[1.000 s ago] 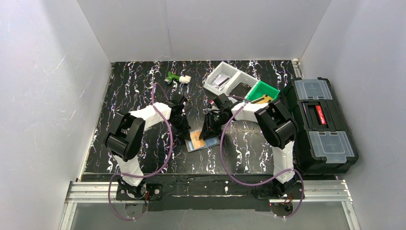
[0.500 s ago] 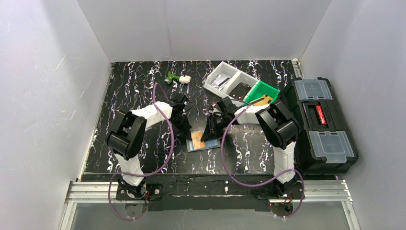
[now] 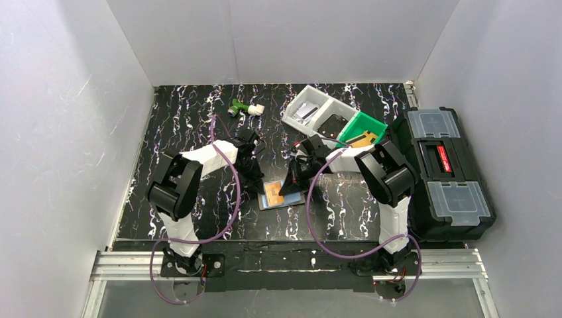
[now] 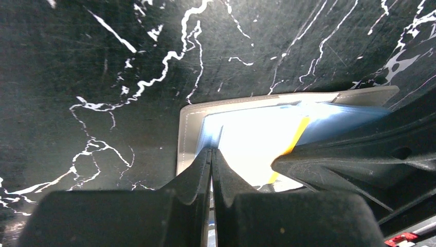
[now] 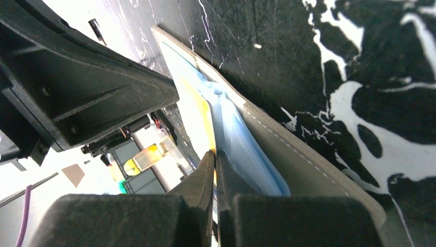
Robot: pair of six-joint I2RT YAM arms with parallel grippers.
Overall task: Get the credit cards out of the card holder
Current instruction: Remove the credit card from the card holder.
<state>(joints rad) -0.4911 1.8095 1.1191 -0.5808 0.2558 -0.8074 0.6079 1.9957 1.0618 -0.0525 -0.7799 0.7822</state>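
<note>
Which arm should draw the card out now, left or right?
Right, likely: the right tool is shut on the orange-yellow card, while the left tool clamps the card holder, anchoring it.

Each arm (image 3: 211, 156) was white links and black joints trailing a purple cable (image 3: 236, 195), the left claw (image 4: 211, 153) and right claw (image 5: 215, 155) black and tapered.

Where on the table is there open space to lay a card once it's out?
Bare table far left, between the green fitting and left arm. Another patch between the card holder and right arm. Crowded by the bins and around the holder.
</note>
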